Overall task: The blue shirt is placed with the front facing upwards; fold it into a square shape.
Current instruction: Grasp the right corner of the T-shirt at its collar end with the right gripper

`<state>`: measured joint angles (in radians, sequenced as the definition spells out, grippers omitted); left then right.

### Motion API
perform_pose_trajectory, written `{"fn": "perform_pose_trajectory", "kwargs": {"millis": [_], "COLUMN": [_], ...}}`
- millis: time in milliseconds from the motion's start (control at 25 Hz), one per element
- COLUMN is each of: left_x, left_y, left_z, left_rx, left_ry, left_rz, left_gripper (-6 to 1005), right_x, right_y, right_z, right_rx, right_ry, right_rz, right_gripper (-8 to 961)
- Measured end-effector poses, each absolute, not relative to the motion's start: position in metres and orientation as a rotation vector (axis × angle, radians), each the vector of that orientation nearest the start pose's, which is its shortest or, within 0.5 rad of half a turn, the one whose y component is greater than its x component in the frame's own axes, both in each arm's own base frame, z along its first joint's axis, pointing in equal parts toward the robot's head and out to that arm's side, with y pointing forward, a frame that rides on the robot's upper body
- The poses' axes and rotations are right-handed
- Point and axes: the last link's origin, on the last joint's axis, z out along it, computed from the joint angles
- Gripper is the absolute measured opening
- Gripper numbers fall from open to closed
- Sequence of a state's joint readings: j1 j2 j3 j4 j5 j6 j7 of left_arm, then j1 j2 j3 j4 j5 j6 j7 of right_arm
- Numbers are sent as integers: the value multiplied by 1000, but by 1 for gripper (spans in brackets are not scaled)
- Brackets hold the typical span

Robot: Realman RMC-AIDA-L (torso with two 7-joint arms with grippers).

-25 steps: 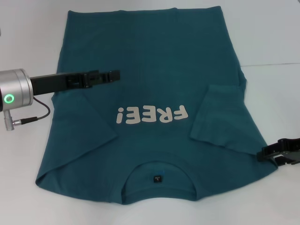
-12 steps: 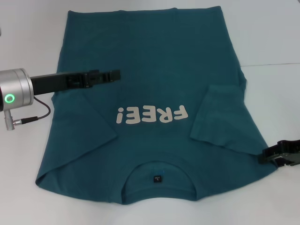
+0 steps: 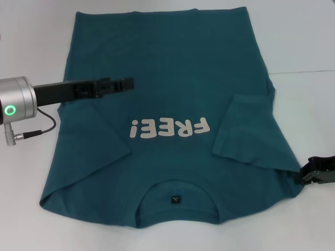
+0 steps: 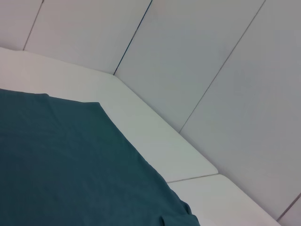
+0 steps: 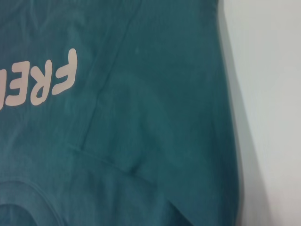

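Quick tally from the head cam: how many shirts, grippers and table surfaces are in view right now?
Shirts: 1, the blue shirt
Grippers: 2, left gripper over the shirt, right gripper at the shirt's edge
Table: 1, white table
Total: 4

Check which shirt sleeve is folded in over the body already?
The sleeve on the robot's right lies folded over the shirt, beside the lettering. The left one looks folded in too.
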<state>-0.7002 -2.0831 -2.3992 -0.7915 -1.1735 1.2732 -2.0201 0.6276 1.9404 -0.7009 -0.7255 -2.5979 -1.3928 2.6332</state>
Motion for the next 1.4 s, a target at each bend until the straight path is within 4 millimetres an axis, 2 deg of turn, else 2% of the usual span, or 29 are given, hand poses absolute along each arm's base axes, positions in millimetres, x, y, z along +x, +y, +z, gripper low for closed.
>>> {"fn": "perform_pose_trajectory", "kwargs": {"millis": [200, 440, 720, 1040, 1400], "left_x": [-200, -201, -202, -210, -214], "left_y": [415, 415, 415, 417, 416], "left_z": [26, 26, 27, 29, 29], "left_rx": [-2414, -2412, -2400, -2347, -2329], "left_ry": [-1115, -1119, -1123, -1140, -1155], "left_rz": [-768, -768, -779, -771, -770], "left_gripper": [886, 886, 886, 886, 886], "right_x": [330, 329, 331, 322, 315], "right_y": [361, 363, 364, 370, 374], "right_z": [58, 62, 70, 78, 76], "right_rx": [-1952, -1950, -1947, -1984, -2023], "right_ry": [1925, 1911, 1898, 1850, 1819], "right_rz": [-7, -3, 35, 108, 112], "right_gripper": [121, 46, 51, 49, 41]}}
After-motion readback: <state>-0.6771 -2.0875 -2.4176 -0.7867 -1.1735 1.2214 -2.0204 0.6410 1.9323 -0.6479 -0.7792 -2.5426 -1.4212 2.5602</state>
